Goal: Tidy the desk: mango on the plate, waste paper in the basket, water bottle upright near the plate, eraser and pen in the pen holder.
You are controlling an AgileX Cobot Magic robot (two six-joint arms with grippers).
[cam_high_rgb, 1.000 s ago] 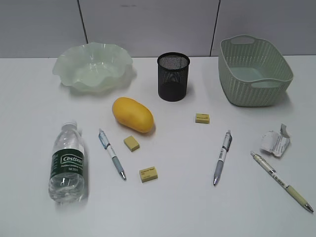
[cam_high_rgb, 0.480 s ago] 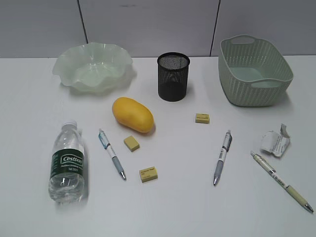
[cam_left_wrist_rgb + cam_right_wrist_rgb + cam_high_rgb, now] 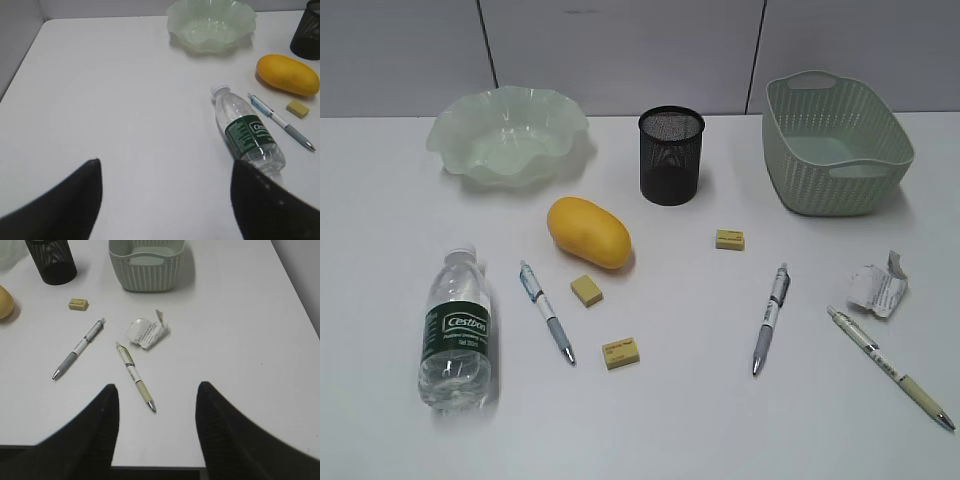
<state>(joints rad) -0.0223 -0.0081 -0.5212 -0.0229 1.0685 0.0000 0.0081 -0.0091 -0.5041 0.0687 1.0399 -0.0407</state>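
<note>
Exterior view: "Cestbon" water bottle label

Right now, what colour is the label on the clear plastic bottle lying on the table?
Dark green with white lettering, clearest in the exterior view.

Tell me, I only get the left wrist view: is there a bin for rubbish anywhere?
Observer: Yes, a pale green basket stands at the far right, and it looks empty.
Operator: And the rubbish itself?
Observer: One crumpled waste paper lies in front of the basket, not touching it.
Operator: I see one pen. Any more?
Observer: Two more on the right side: a grey-grip pen and a beige-grip pen, both lying flat.
</note>
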